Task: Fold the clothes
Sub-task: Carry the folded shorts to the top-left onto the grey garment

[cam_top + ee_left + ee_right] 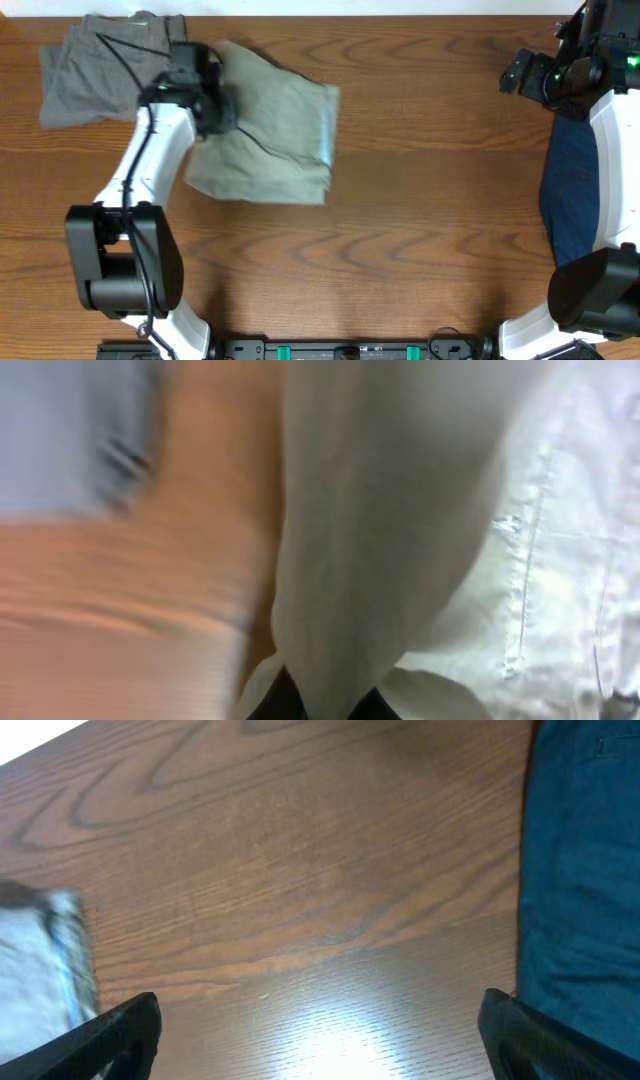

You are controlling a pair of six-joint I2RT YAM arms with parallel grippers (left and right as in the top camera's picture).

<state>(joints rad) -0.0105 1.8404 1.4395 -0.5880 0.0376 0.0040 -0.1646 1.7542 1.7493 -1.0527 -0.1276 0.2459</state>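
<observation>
My left jaws pinch the khaki shorts [275, 130], far left-centre on the desk [420, 230], half folded. My right jaws gape wide, empty. Left to do, I judge: navy garment [570, 190] right.

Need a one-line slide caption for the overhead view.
Left pincer at edge of khaki shorts beside grey shorts; right pincer near navy garment.

**Overhead:** fixed above, facing straight down on the table [420, 230]; the arm bases [125, 270] lie at the lower edge.

**Left wrist:** very close on the khaki shorts [400, 510], blurred, with cloth filling most of the frame.

**Right wrist:** low and oblique across bare wood, the right claw [322, 1038] spread to the lower corners. It shares the navy garment [580, 870] and the shorts' edge with the overhead.
</observation>
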